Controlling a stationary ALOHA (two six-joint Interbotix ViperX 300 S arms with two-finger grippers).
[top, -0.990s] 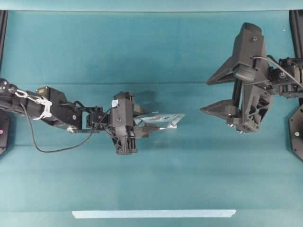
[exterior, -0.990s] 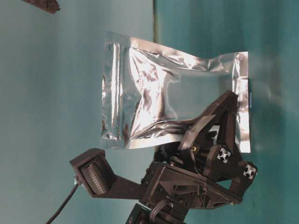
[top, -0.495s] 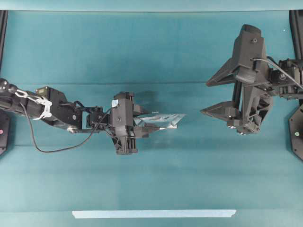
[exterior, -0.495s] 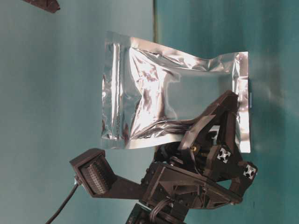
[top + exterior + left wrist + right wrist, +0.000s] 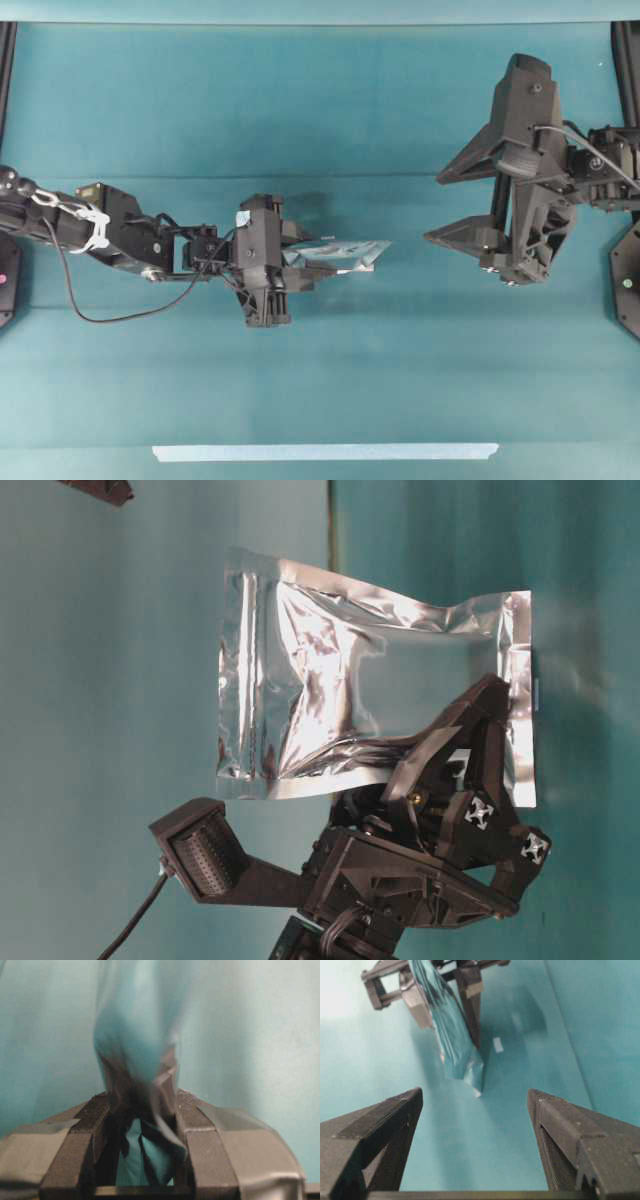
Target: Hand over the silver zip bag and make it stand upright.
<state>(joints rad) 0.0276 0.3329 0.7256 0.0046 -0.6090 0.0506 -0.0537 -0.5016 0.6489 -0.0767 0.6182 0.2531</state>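
Observation:
The silver zip bag (image 5: pixel 345 254) (image 5: pixel 340 700) is a crinkled foil pouch held up off the teal table, edge-on from above and broadside in the table-level view. My left gripper (image 5: pixel 292 262) (image 5: pixel 141 1105) is shut on one end of it; the foil is pinched between the two fingers (image 5: pixel 190 1125). The bag's free end (image 5: pixel 462 1065) points at my right gripper (image 5: pixel 432 208) (image 5: pixel 475 1097), which stands open wide a short way to the right, level with the bag and apart from it, nothing between its fingers (image 5: pixel 395 1110).
A pale tape strip (image 5: pixel 325 452) lies along the front of the teal table (image 5: pixel 320 110). A loose black cable (image 5: pixel 110 315) hangs under the left arm. Dark frame parts stand at the left and right table edges (image 5: pixel 628 280).
The right gripper has shifted very slightly at the right. The left gripper and the bag have not moved.

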